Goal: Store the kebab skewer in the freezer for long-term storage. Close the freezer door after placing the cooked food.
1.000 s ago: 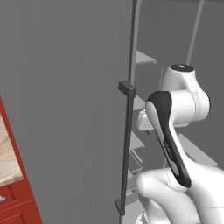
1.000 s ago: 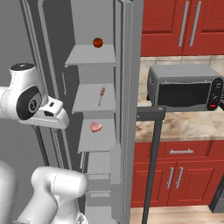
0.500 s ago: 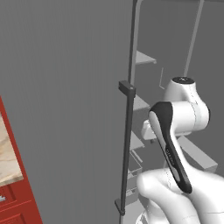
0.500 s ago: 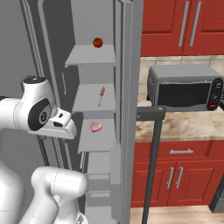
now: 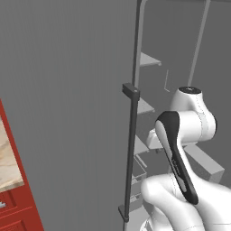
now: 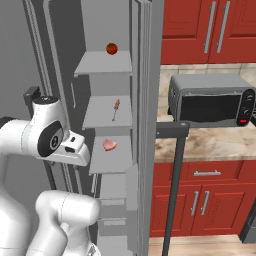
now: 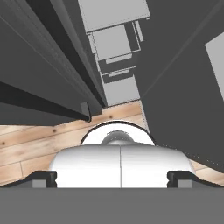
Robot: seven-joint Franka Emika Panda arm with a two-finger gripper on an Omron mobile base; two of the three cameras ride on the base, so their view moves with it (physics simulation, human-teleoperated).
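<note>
Right base view: thin metal kebab skewer is lying shelved w/ long axis near-vertical, at 1 o'clock from gripper; jaws fully open, nothing being held.

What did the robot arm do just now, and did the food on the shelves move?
The arm sank lower in front of the open freezer, away from the shelves. Its claw took hold of nothing. The skewer stayed on the middle shelf, the red fruit above it and the pink piece below it. The freezer door stayed open.
</note>
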